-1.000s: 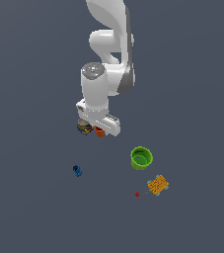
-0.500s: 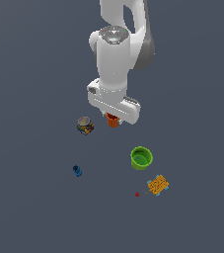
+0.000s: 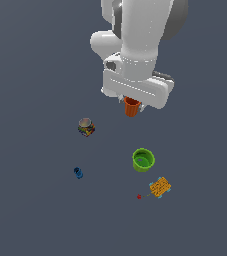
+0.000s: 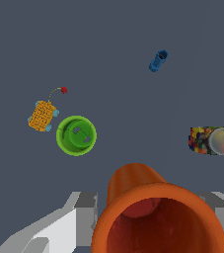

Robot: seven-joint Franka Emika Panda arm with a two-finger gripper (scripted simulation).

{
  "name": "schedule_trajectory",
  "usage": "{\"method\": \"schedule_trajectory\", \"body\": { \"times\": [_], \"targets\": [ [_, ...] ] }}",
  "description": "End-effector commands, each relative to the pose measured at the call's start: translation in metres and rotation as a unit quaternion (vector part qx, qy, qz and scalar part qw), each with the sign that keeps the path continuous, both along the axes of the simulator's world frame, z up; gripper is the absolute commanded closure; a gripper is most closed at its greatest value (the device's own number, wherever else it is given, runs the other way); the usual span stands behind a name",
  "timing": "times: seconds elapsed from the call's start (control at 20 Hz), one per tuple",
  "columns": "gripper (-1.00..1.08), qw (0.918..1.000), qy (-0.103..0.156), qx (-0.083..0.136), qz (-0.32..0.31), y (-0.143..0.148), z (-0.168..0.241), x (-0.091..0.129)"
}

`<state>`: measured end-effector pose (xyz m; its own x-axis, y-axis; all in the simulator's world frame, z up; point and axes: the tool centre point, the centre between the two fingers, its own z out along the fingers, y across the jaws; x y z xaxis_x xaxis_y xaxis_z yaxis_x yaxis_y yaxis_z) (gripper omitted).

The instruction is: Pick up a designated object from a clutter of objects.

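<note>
The small orange-red ribbed cup [image 3: 131, 108] hangs under my gripper [image 3: 132, 103], which is shut on it and holds it well above the floor. In the wrist view the cup [image 4: 155, 217] fills the foreground, mouth toward the camera, between my two grey fingers [image 4: 84, 210]. The rest of the clutter lies below on the floor: the lime-green cup [image 3: 143, 160], the multicoloured can [image 3: 86, 127], the tiny blue piece [image 3: 78, 173], the orange-yellow flat block [image 3: 160, 187] and the tiny red ball [image 3: 139, 196].
The floor is a plain dark grey surface [image 3: 30, 210]. In the wrist view the green cup [image 4: 76, 135], block [image 4: 42, 115], red ball [image 4: 63, 90], blue piece [image 4: 158, 61] and can [image 4: 211, 141] lie spread apart.
My arm has risen and moved toward the exterior view's right with the orange cup in its grip. The cup has left the floor beside the can. The other items have not moved.
</note>
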<state>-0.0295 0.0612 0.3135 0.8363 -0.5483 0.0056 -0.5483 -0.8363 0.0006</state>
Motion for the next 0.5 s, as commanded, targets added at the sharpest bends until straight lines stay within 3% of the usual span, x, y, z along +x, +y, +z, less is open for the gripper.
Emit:
{"method": "schedule_trajectory", "body": {
  "times": [0.0, 0.45],
  "targets": [
    [1.08, 1.0, 0.001, 0.0, 0.0, 0.012, 0.02, 0.003],
    [1.08, 1.0, 0.002, 0.002, 0.0, 0.039, 0.061, 0.013]
  ]
}}
